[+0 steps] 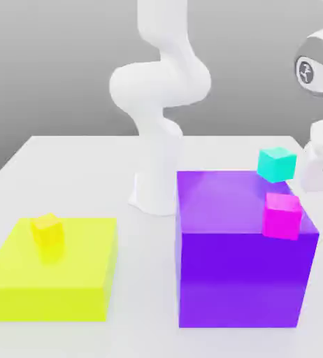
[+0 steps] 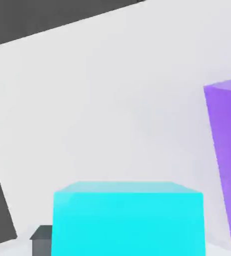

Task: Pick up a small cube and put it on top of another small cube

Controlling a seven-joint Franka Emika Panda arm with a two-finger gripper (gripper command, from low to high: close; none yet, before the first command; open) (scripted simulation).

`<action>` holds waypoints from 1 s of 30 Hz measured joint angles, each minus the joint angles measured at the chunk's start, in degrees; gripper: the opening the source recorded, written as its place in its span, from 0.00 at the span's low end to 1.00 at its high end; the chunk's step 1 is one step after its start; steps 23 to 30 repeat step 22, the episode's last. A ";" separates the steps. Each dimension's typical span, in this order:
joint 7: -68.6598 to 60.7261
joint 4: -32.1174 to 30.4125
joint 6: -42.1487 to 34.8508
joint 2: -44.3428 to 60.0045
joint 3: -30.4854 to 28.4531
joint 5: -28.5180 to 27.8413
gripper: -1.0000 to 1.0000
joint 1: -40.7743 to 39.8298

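Observation:
A small turquoise cube (image 1: 276, 164) rests on the far right corner of the big purple block (image 1: 241, 259). My gripper (image 1: 298, 166) reaches in from the exterior view's right, and its white hand sits right beside the cube. In the hand view another small cube (image 2: 128, 220), a cyan one, sits very close to the camera, with a dark fingertip (image 2: 41, 239) against its side. The jaws are shut on the cube, which is lifted off the white table (image 2: 112, 110).
A small magenta cube (image 1: 282, 215) sits on the purple block's top near its right edge. A flat yellow block (image 1: 52, 280) at the exterior view's left carries a small yellow cube (image 1: 47, 231). The arm's white base (image 1: 156, 175) stands behind the purple block.

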 joint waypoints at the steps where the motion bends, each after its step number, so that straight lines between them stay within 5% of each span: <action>1: -2.75 0.06 -0.97 -1.07 -0.33 -0.43 0.00 -0.35; 14: -32.27 0.31 -12.06 -14.15 -5.13 -13.17 0.00 -3.79; 18: -32.68 -4.49 -5.33 -11.69 -5.75 -14.97 0.00 -5.00; 19: -32.67 -5.61 -3.54 -11.00 -5.69 -15.05 1.00 -5.07; 30: -32.67 -5.61 -3.54 -11.00 -5.69 -15.05 1.00 -5.07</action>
